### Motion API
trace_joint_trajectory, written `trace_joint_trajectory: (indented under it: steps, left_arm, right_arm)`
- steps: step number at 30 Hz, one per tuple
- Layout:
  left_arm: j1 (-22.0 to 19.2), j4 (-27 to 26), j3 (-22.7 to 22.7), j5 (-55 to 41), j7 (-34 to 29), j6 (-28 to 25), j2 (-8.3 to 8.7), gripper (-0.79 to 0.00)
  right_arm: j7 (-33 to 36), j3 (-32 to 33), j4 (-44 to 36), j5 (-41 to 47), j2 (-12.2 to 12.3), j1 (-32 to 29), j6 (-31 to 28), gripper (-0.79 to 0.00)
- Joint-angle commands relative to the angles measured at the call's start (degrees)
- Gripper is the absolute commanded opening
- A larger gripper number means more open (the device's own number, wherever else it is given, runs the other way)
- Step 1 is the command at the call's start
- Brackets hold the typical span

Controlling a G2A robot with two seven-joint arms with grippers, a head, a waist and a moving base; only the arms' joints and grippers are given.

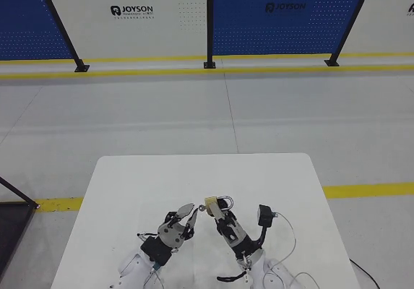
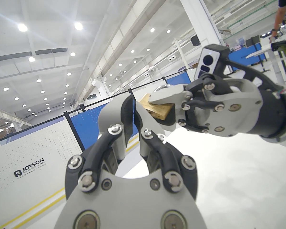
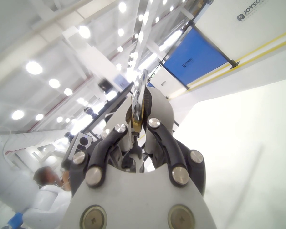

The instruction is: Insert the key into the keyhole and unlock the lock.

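Left claw [image 2: 134,107]: pads slightly apart at the tip, with nothing between them; the key [image 1: 202,209] juts from the lock with its round head toward this claw. This is judged a release of the key, with the blade already in the keyhole.

Just beyond that tip, touching or nearly so, the brass lock [image 2: 157,110] is clamped between the pads of the right claw [image 3: 140,97]. The shackle [image 3: 140,82] rises past that claw's fingertips, and the body's end is left bare around the key. This is judged a bracing grip, so the lock cannot swing under push or twist.

The blade has entered.

The 2 claws hang above the table [image 1: 264,180], apart from it, which leaves room to turn. Stage judged: key inserted, with unlocking not yet done.
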Motion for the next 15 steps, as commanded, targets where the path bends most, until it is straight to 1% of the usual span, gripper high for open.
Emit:
trace_joint_trajectory:
  steps: [1,3,5,8,11,13,15]
  left_arm:
    - [0.22,-0.49,-0.46,-1.73,0.42,-0.4,0.09,0.0]
    - [0.69,-0.77,-0.76,-4.29,0.54,-2.48,0.18,0.0]
    - [0.92,-0.98,-1.79,-5.33,0.64,-3.0,0.39,0.0]
    - [1.64,-1.6,-3.01,-8.3,1.14,-5.5,0.66,0.0]
    - [2.85,-2.6,-4.07,-13.8,1.07,-10.8,0.91,0.0]
    - [3.41,-2.9,-5.52,-15.28,-0.14,-12.74,1.23,0.0]
    - [4.14,-3.25,-6.97,-17.47,-1.3,-14.69,1.51,0.0]
  right_arm:
    - [-0.03,0.29,0.01,0.25,0.04,-0.01,-0.16,-0.785]
    - [0.06,0.62,0.01,0.57,0.09,-0.06,-0.38,-0.785]
    - [0.04,1.05,-0.09,0.75,0.17,-0.2,-0.59,-0.785]
    - [0.11,1.78,-0.26,0.99,0.31,-0.44,-1.09,-0.785]
    - [0.36,2.53,-0.45,1.05,0.48,-0.68,-1.76,-0.785]
    - [1.38,3.1,-0.24,0.55,0.66,-0.83,-1.63,-0.785]
    - [4.1,3.57,-0.21,0.04,0.92,-0.84,-0.56,-0.785]
